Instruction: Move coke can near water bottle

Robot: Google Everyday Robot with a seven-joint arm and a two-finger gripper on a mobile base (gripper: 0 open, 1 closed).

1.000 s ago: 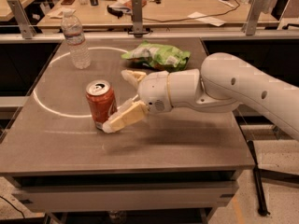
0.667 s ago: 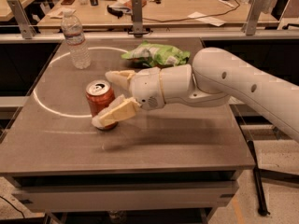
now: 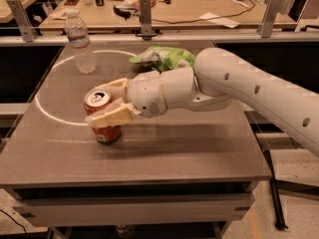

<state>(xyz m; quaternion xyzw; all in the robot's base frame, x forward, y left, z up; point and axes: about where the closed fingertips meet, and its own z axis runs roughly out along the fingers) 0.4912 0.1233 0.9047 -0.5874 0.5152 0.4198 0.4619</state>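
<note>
The coke can (image 3: 102, 128) is red-orange with a silver top and stands slightly tilted on the grey table (image 3: 164, 153), left of centre. My gripper (image 3: 96, 103) reaches in from the right and has the can between its two cream fingers. One finger lies against the can's far side and the other (image 3: 112, 117) across its near side. The gripper is closing on the can, which rests on the table. The water bottle (image 3: 79, 43) is clear with a white cap and stands upright at the table's back left, well apart from the can.
A green snack bag (image 3: 167, 56) lies at the back centre of the table, behind my arm (image 3: 259, 93). A white circular line (image 3: 45, 114) is marked on the tabletop. A cluttered wooden desk (image 3: 189, 6) with metal posts stands behind the table.
My gripper has moved left from beside the can until its fingers straddle the can, and the fingers have drawn closer together around it. The can has shifted slightly left and tilted; the bottle has stayed in place.
</note>
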